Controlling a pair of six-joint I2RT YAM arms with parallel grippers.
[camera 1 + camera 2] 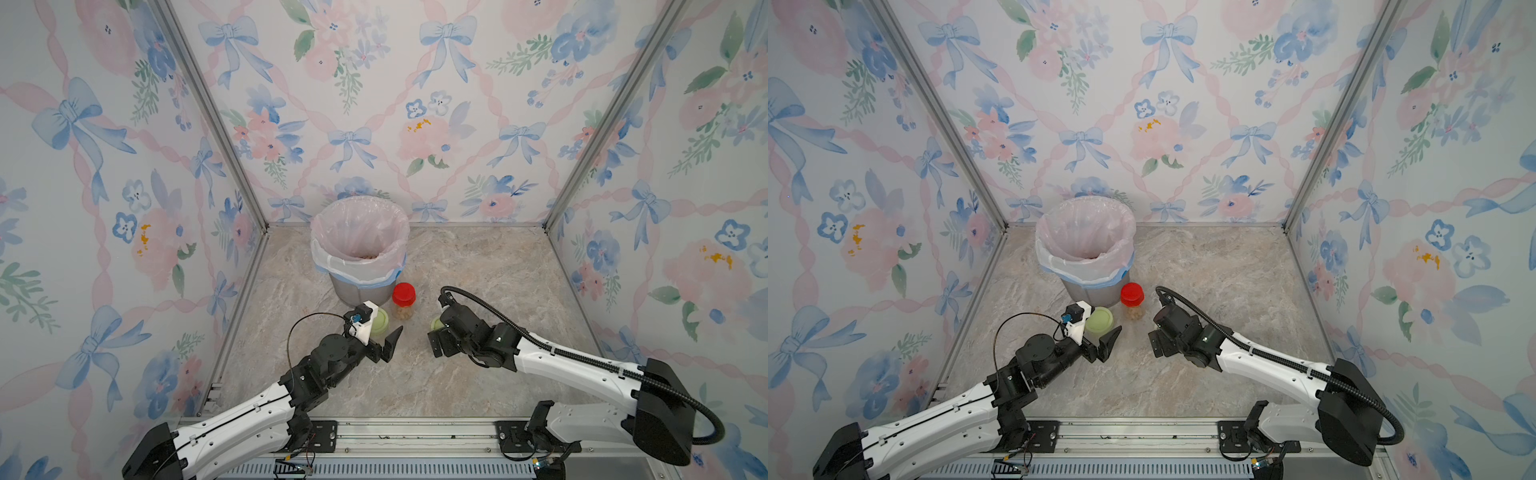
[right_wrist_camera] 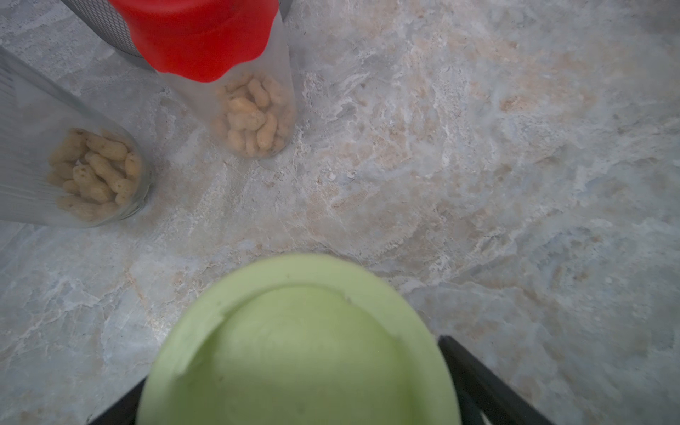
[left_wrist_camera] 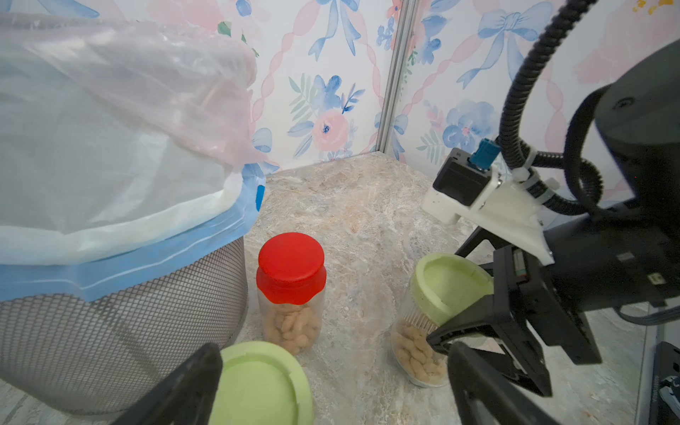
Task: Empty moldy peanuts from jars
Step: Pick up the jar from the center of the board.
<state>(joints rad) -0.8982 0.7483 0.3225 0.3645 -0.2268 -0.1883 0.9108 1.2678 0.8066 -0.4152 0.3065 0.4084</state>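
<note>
A pale green lid (image 2: 298,349) fills the near view (blurred), flanked by the spread black fingers (image 2: 478,375) of the right gripper (image 2: 294,362). On the marble worktop (image 2: 478,147) a red-lidded jar (image 2: 209,33) and a second clear jar (image 2: 33,147) stand near each other, both holding peanuts (image 2: 254,114), with the mesh bin (image 2: 110,22) just behind.

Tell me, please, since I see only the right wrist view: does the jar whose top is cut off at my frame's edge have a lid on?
Observer: Yes, the cut-off jar carries a pale green lid, plain in both top views.
Operator: Thank you. Where is the left gripper?
Observer: The left gripper is close by that lid, jaws open and holding nothing.
Operator: And could you describe the bin for me?
Observer: The bin stands just behind the red-lidded jar, and its bag-lined mouth is open.
</note>
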